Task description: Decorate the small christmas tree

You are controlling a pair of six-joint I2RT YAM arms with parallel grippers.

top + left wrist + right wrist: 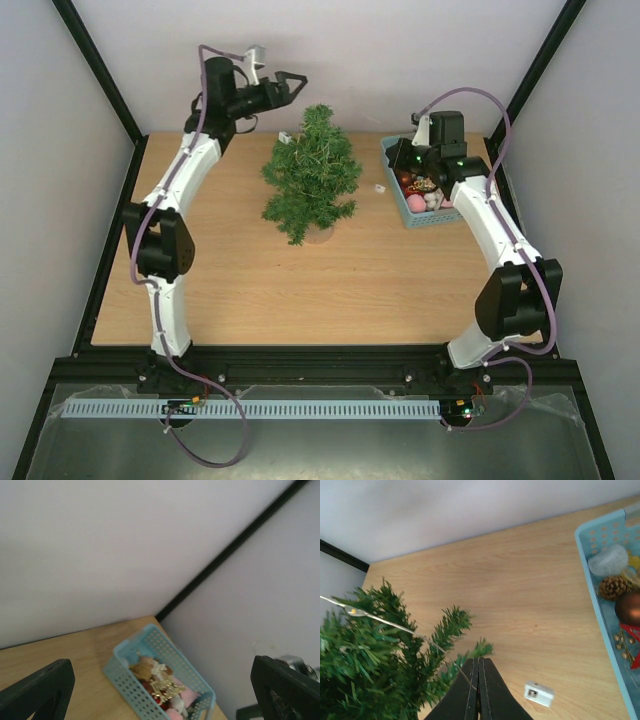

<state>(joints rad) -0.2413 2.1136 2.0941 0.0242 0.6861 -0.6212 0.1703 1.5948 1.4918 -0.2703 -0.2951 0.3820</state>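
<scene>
The small christmas tree (310,175) stands on its tan base at the middle back of the table; its branches fill the left of the right wrist view (375,665). My right gripper (479,660) is shut on a thin wire (395,625) that runs from between its fingers into the branches, with a small light (352,611) on it. From above, the right gripper (398,158) hangs between the tree and the basket. My left gripper (290,82) is open and empty, raised behind the tree's top. In its own view the left gripper (161,660) has fingers (40,690) spread wide, facing the basket.
A light-blue basket (391,160) at the back right holds ornaments: a pine cone (613,586), a dark red ball (627,607), pink and white pieces. A small white box (538,693) lies on the wood between tree and basket (120,672). Walls enclose the table.
</scene>
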